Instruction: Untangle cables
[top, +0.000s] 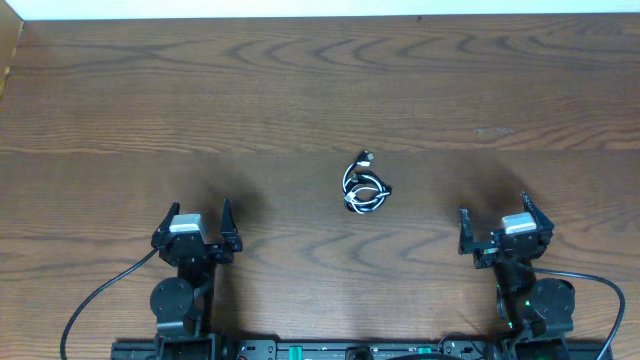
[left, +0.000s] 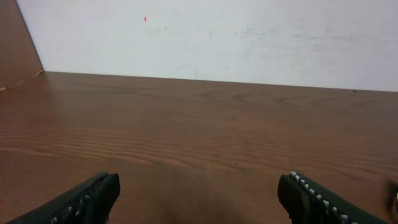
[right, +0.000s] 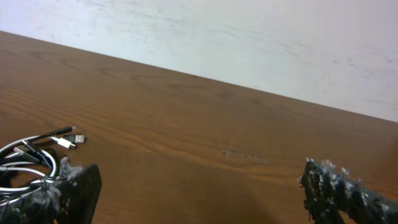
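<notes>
The black and white cables (top: 364, 186) lie bunched in a small knot near the middle of the wooden table, with a plug end pointing up and right. The knot also shows at the left edge of the right wrist view (right: 31, 158), partly hidden behind the left finger. My left gripper (top: 196, 231) is open and empty at the front left, well apart from the knot. Its fingers frame bare wood in the left wrist view (left: 199, 196). My right gripper (top: 506, 225) is open and empty at the front right; the right wrist view (right: 202, 190) shows its fingers spread wide.
A white wall (left: 217, 37) runs along the table's far edge. A faint scuff mark (right: 245, 154) is on the wood right of the knot. Thick black arm cables (top: 95, 300) trail from the arm bases at the front edge.
</notes>
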